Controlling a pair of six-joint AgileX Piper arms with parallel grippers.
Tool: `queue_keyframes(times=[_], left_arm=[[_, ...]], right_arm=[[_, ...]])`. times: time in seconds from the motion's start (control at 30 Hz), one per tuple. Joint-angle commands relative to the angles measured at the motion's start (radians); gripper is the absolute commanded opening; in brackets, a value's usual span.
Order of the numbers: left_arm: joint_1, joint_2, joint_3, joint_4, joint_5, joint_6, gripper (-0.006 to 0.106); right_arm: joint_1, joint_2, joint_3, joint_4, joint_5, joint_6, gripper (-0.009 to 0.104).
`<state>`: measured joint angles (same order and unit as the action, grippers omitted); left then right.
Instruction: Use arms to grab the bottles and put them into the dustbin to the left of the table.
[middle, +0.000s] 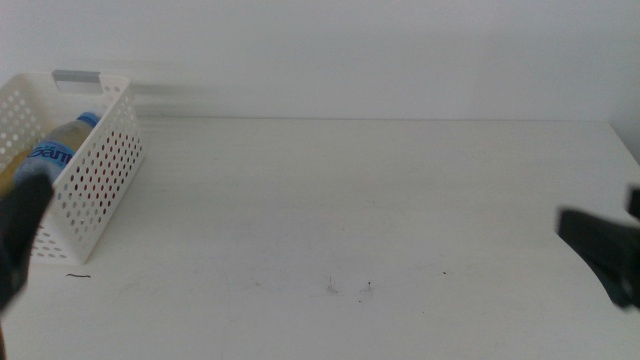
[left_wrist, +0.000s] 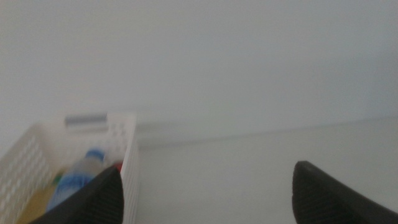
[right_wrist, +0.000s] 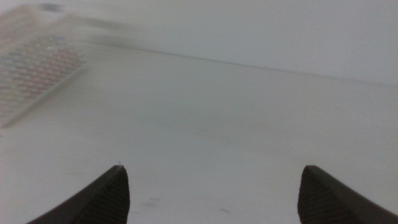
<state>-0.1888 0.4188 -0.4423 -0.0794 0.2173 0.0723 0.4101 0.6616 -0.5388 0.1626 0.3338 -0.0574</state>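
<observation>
I see my left pincer (left_wrist: 205, 193) spread empty just beside the dustbin (middle: 95, 175) holding the bottles (middle: 55, 150); right pincer (right_wrist: 211, 196) spread above bare desk (middle: 350, 210).

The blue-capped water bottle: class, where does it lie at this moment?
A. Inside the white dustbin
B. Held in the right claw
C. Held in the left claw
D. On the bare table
A: the water bottle lies inside the perforated white dustbin, while both claws are open and hold nothing.
</observation>
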Motion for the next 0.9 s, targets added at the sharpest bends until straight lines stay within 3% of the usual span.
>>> queue_keyframes(times=[0.0, 0.17, 0.37, 0.63, 0.87], left_arm=[[0.014, -0.109, 0.115, -0.004, -0.018, -0.011, 0.091], [0.068, -0.314, 0.34, -0.055, -0.028, -0.011, 0.091], [0.103, -0.419, 0.442, -0.072, -0.036, -0.011, 0.091], [0.128, -0.419, 0.442, -0.069, -0.057, -0.011, 0.091], [0.13, -0.419, 0.442, -0.067, -0.058, -0.011, 0.091]], right_arm=[[-0.085, -0.091, 0.137, -0.003, -0.113, -0.003, 0.071], [-0.298, -0.364, 0.39, -0.002, -0.144, -0.003, 0.071], [-0.452, -0.539, 0.514, -0.094, -0.144, -0.003, 0.071], [-0.469, -0.662, 0.539, -0.174, -0.087, -0.003, 0.071], [-0.469, -0.662, 0.539, -0.18, -0.132, -0.003, 0.071]])
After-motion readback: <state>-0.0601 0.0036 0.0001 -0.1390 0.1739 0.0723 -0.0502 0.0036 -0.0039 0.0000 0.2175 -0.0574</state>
